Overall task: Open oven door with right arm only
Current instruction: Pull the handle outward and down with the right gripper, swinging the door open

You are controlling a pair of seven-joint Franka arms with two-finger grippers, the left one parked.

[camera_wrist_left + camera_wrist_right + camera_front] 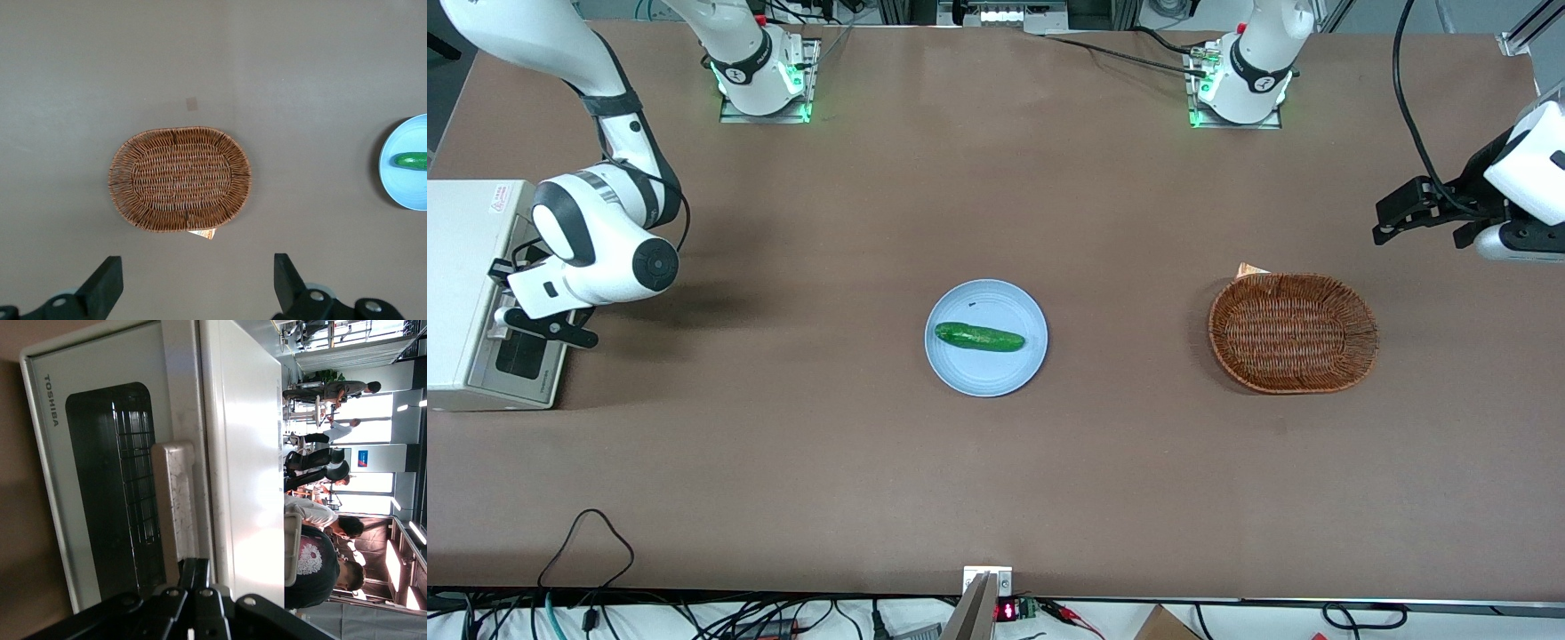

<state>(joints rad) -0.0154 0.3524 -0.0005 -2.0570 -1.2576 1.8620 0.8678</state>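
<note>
Oven (pixel 463 293) stands at the working arm's end of the table, at nine o'clock from the plate (pixel 985 378), with its door (pixel 100 500) closed, the dark window facing the cucumber (pixel 979 337). Gripper (pixel 511 298) of the right arm (pixel 596 236) is at the door's top edge by the handle (pixel 175 510), probably placed there to pull it down; whether it grips I cannot tell.

Glossy white right arm (pixel 596 236), black joint rings.
</note>
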